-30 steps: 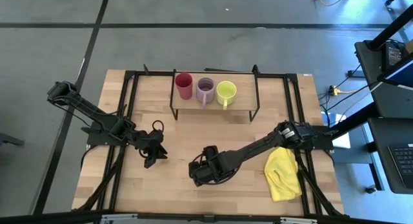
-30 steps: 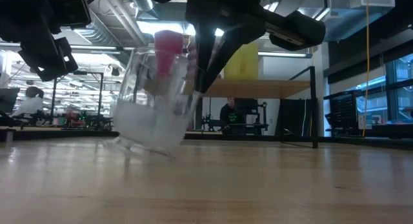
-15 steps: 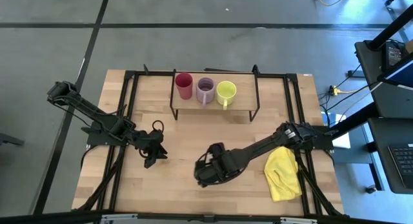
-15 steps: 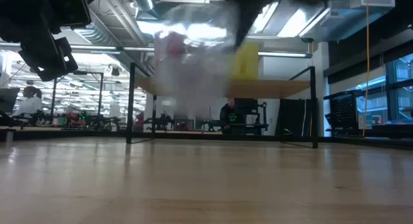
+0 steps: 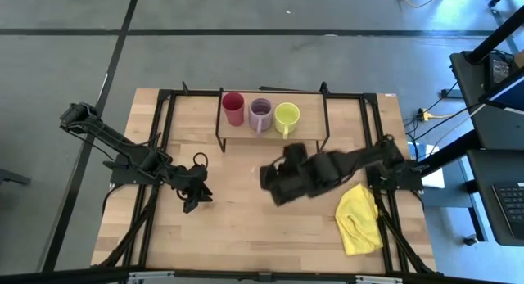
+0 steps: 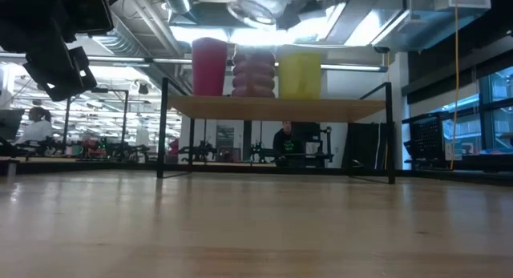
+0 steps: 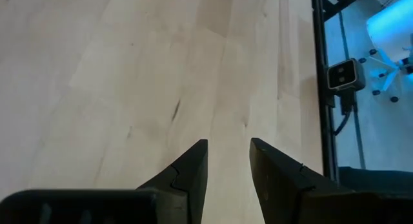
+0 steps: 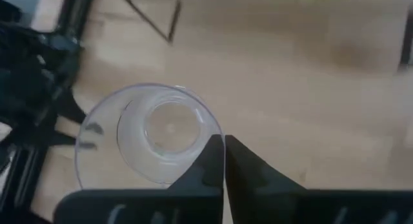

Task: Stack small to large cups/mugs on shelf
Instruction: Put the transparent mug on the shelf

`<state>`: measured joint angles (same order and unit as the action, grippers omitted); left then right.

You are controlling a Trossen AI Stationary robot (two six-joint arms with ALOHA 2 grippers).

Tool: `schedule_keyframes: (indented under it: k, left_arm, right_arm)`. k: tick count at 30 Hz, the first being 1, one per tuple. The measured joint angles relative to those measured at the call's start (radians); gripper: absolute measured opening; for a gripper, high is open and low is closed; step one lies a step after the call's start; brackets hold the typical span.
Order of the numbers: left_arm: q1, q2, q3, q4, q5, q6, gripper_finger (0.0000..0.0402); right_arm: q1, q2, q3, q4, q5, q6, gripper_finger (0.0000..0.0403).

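Observation:
The red cup [image 5: 233, 108], the lilac mug [image 5: 260, 114] and the yellow-green mug [image 5: 286, 116] stand in a row on the shelf [image 5: 309, 133] at the table's far side. The low view shows the red cup [image 6: 209, 66], the lilac mug [image 6: 254, 70] and the yellow-green mug [image 6: 299, 74] on the shelf board [image 6: 337, 110]. My right gripper [image 5: 272, 179] hovers in front of the shelf, shut on the tiny clear glass [image 8: 151, 137]. The glass [image 6: 260, 2] is above the mugs' height. My left gripper [image 5: 193, 199] waits open, low over the table's left half. My right gripper [image 8: 224, 153] grips the clear glass by its rim [image 8: 214, 135], with one finger inside the mouth and one outside the wall. The glass is lifted clear of the table, and its open mouth faces the wrist camera.
A yellow cloth [image 5: 359, 223] lies crumpled near the table's right near corner. The shelf's black wire legs [image 5: 323, 141] stand beside the right gripper. Bare wood stretches between the two grippers and along the near edge.
My right gripper has risen from the table's near middle and travelled toward the shelf. The glass, which stood tilted with its base on the table, is now lifted clear and sits higher than the mugs.

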<state>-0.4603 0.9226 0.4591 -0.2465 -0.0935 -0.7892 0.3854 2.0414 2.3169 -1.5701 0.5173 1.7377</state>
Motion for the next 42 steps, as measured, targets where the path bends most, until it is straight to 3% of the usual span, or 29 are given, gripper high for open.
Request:
schedule_keyframes:
  k: [8, 19, 26, 34, 38, 42]
  left_arm:
    - [0.0, 0.0, 0.0, 0.0, 0.006, -0.005, 0.011]
    - [0.0, 0.0, 0.0, -0.008, 0.006, -0.012, 0.011]
    - [0.0, 0.0, 0.0, -0.008, 0.006, -0.02, 0.011]
    - [0.0, 0.0, 0.0, -0.008, 0.006, -0.047, 0.011]
    - [0.007, 0.0, 0.0, -0.008, 0.006, -0.049, 0.011]
    - [0.026, 0.0, 0.0, -0.008, 0.006, -0.074, 0.011]
  right_arm:
    - [-0.109, -0.182, 0.007, 0.0, 0.164, -0.32, 0.0002]
    - [-0.23, -0.457, -0.014, 0.0, 0.253, -0.468, 0.0001]
    - [-0.397, -0.574, -0.209, 0.0, 0.034, -0.523, 0.0001]
    - [-0.541, -0.72, -0.508, -0.002, -0.126, -0.544, 0.0001]
    - [-0.57, -0.731, -0.622, -0.002, -0.202, -0.574, 0.0001]
    - [-0.579, -0.699, -0.67, -0.002, -0.214, -0.621, 0.0001]
